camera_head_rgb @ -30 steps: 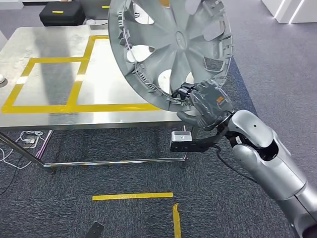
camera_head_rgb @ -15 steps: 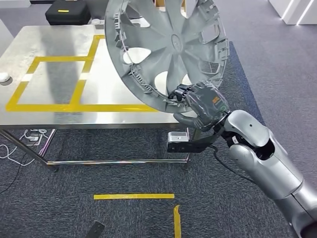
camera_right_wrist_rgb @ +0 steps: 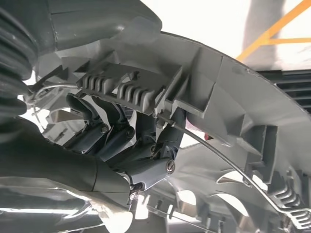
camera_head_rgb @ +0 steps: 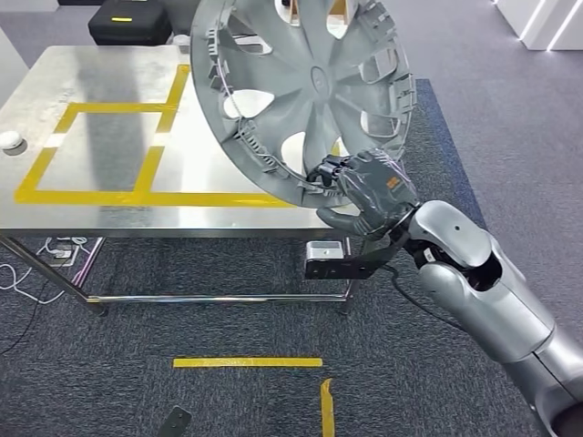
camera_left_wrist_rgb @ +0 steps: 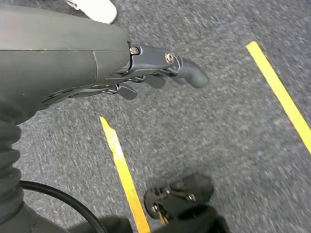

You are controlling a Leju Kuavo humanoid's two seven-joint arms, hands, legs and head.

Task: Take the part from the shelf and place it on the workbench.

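We got right hand (camera_head_rgb: pixel 368 189) fingers (camera_right_wrist_rgb: pixel 110 131) clamped on wheel cover (camera_head_rgb: pixel 302 91) rim, tilted above desk (camera_head_rgb: pixel 89 146) near edge; left hand (camera_left_wrist_rgb: pixel 110 63) hanging, fingers loosely extended, holding nothing; small white object (camera_head_rgb: pixel 9 139) far left, black case (camera_head_rgb: pixel 127 23) behind.

Wheel cover (camera_head_rgb: pixel 310 86) – matt grey plastic; workbench (camera_head_rgb: pixel 89 196) – glossy brushed metal; floor (camera_head_rgb: pixel 240 319) – rough carpet.

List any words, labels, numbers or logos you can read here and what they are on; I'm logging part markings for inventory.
No text is readable in any view.
Hubcap: a small emblem at its centre, too blurred to read.
Right hand: a small orange label on its back, too small to read.
Black case: a yellow strip on top, no legible letters.
Workbench: yellow tape lines only, no writing.
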